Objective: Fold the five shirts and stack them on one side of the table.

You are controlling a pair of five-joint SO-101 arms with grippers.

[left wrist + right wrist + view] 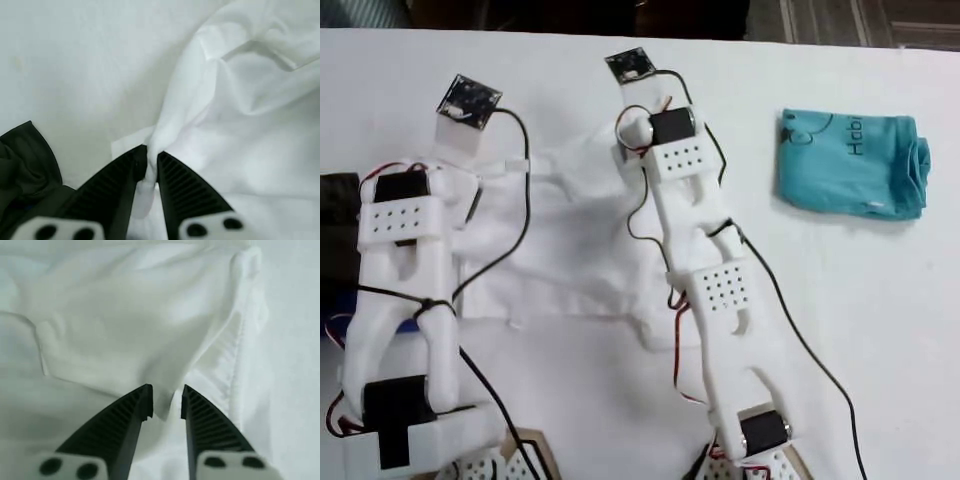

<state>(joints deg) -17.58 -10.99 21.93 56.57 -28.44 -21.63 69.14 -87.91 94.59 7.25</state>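
The left claw (151,161) pinches a thin ridge of the white shirt (560,250), which spreads out beyond its tips; the right claw (166,401) is still open around a fold beside a hem; an uneven pull could slip that hold and spoil the fold; the folded teal shirt (850,165) lies well clear of both.

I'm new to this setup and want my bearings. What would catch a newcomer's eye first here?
The folded teal shirt stands out, lying alone on the white table. Apart from it a white shirt lies spread out, with the left gripper pinching a bit of its cloth and the right gripper still open at it. A dark cloth sits at the table's edge on the left gripper's side.
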